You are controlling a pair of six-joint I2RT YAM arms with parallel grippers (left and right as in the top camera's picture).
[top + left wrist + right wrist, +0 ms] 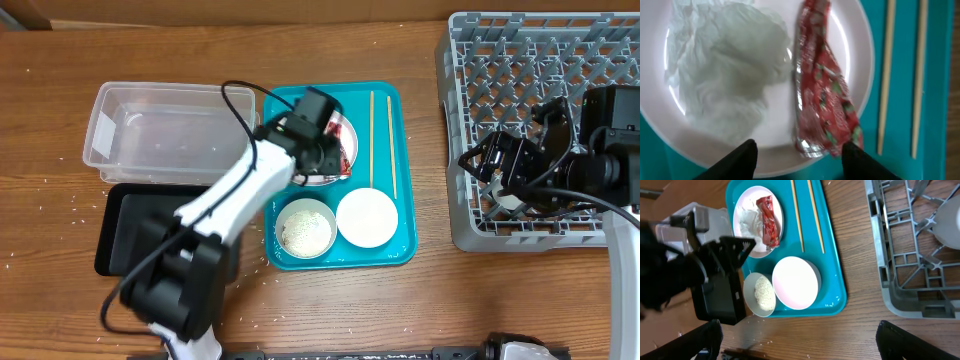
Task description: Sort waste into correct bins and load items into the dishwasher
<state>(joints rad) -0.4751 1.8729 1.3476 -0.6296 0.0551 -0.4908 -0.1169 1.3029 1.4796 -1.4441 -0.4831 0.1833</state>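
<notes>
My left gripper (pixel 318 128) (pixel 800 159) is open and empty, hovering low over the white plate (pixel 345 172) (pixel 775 127). The plate holds a crumpled white tissue (pixel 722 75) and a red-and-silver wrapper (pixel 822 85) (pixel 341 143). The wrapper's near end lies between my fingertips. Two chopsticks (pixel 372 140) (pixel 885 75) lie to the right on the teal tray. A bowl with rice scraps (pixel 305 228) (pixel 760 292) and an empty bowl (pixel 367 218) (pixel 795 282) sit at the tray's front. My right gripper (pixel 487 165) (pixel 807 345) is open and empty over the grey dish rack (pixel 530 60) (pixel 900 265). A white cup (pixel 947 222) rests in the rack.
The teal tray (pixel 400 255) lies mid-table. The clear tub (pixel 160 130) stands to its left, with the black tray (pixel 125 230) in front of the tub. Loose rice grains lie scattered on the wooden table near the tray's front edge (pixel 770 342).
</notes>
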